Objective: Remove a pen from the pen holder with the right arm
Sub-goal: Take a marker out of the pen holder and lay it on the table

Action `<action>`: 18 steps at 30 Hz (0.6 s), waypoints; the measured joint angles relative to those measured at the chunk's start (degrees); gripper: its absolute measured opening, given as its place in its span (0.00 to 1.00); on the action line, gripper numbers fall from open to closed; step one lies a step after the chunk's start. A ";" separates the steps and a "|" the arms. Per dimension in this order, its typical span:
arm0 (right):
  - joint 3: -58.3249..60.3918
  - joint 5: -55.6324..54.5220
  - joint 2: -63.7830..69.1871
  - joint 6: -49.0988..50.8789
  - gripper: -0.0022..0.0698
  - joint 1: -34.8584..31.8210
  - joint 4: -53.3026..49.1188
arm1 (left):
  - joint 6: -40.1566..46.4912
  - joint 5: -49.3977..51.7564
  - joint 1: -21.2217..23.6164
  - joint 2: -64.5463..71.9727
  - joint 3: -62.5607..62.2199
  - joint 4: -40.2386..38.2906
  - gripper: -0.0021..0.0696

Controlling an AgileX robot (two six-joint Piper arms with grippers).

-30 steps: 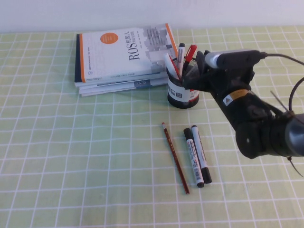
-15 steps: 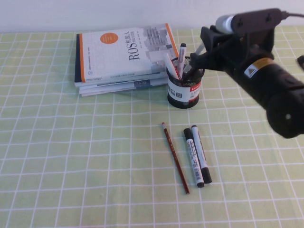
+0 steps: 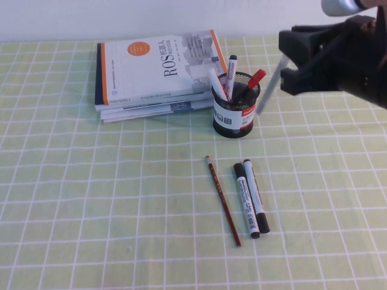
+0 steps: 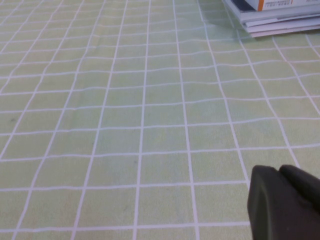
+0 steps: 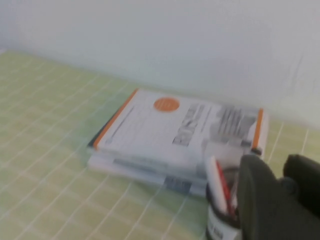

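The black mesh pen holder stands beside the books and holds a white pen, a black-capped pen and a red pen. My right gripper hovers up and to the right of the holder, shut on a slim grey pen. That pen hangs slanted, its lower tip just outside the holder's right rim. In the right wrist view the dark fingers partly cover the holder. The left gripper sits low over bare tablecloth, its fingers together, holding nothing.
A stack of books lies left of the holder, also seen as the books. A red-brown pencil and two black markers lie on the green checked cloth in front of the holder.
The right gripper has risen and swung to the right, away from the holder's mouth, drawing the grey pen up and out. The red pen now shows leaning in the holder.
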 joint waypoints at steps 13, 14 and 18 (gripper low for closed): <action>-2.81 31.90 -0.41 9.24 0.09 0.00 -1.54 | 0.00 0.00 0.00 0.00 0.00 0.00 0.02; -4.07 34.58 0.60 10.02 0.09 0.00 -1.83 | 0.00 0.00 0.00 0.00 0.00 0.00 0.02; -10.14 45.14 6.42 11.32 0.09 0.00 -2.15 | 0.00 0.00 0.00 0.00 0.00 0.00 0.02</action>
